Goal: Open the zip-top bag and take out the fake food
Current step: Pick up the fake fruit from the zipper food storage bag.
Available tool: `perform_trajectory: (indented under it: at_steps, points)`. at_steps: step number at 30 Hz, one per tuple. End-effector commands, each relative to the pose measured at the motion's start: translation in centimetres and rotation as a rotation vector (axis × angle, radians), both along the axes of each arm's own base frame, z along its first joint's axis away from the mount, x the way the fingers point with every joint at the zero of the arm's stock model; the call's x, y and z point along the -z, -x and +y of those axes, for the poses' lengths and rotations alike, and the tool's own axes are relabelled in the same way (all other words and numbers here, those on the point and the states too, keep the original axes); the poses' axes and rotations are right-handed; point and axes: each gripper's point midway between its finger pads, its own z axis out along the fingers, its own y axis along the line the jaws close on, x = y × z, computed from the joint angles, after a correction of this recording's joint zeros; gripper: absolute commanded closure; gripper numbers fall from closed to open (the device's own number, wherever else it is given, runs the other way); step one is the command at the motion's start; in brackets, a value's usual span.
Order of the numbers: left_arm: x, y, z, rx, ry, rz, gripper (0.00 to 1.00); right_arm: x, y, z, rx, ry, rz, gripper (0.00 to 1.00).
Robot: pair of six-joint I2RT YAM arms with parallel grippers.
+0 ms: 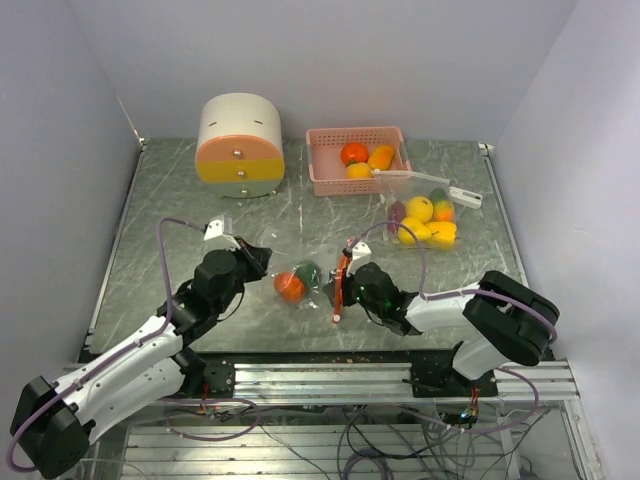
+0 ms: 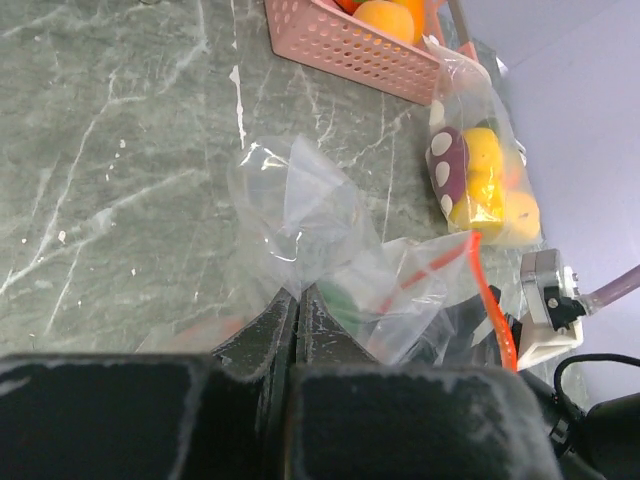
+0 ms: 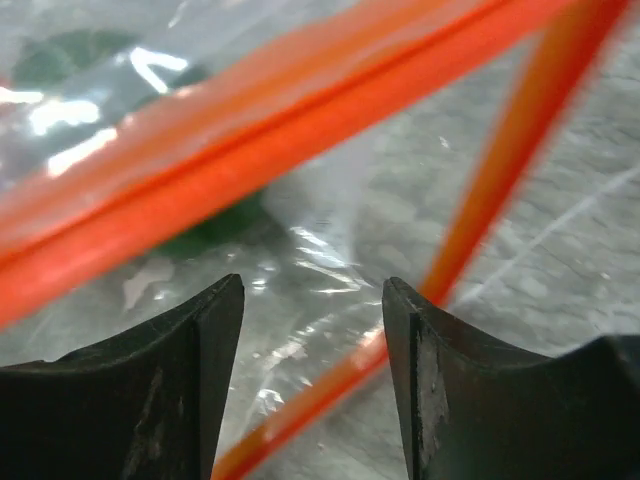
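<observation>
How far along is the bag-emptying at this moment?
Done: three orange and yellow plastic fruits lie in the pink perforated basket. In hand: the left hand pinches the clear zip-top bag; the open right hand sits at its red zip strip, whose tracks diverge, mouth apparently open. Left: orange plastic piece and green plastic piece inside it; a second filled clear bag untouched.

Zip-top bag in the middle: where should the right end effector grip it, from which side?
Grip one orange zip strip at the mouth, coming from the right-arm end of the zip-top bag, where the right end effector sits open. The two strips stand apart there, so one lip can be pinched alone. The left end effector is shut on the film at the other end, a likely anchor.
</observation>
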Motion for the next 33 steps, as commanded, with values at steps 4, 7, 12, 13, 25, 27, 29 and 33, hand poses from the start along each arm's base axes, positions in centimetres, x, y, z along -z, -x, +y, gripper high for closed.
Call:
perform_trajectory:
  at_steps: [4, 7, 12, 13, 25, 27, 29, 33]
  points:
    - [2.2, -0.2, -0.2, -0.001, -0.047, 0.055, 0.93, -0.5, 0.0, -0.9, 0.026, -0.015, -0.020, 0.44]
    - [3.5, -0.3, -0.6, 0.005, -0.057, 0.083, 0.93, -1.1, 0.3, -0.3, -0.018, -0.034, -0.034, 0.44]
    - [5.1, -0.6, -0.2, -0.020, -0.088, 0.109, 0.93, -2.4, 2.8, 2.4, -0.241, -0.108, -0.052, 0.39]
    - [5.3, -0.7, -0.3, -0.021, -0.093, 0.112, 0.93, -2.6, 3.1, 2.8, -0.267, -0.123, -0.049, 0.37]
    - [7.5, -0.7, -1.1, 0.005, -0.102, 0.159, 0.93, -5.2, 2.4, 3.7, -0.229, -0.230, -0.084, 0.24]
    - [7.6, -0.7, -1.2, 0.007, -0.096, 0.159, 0.93, -5.3, 2.0, 3.5, -0.212, -0.221, -0.085, 0.21]
    - [7.8, -0.6, -1.3, 0.014, -0.092, 0.163, 0.93, -4.6, 1.5, 3.4, -0.192, -0.186, -0.084, 0.19]
    - [8.0, -0.4, -1.8, 0.040, -0.077, 0.166, 0.93, -3.2, 0.0, 3.6, -0.152, -0.123, -0.090, 0.18]
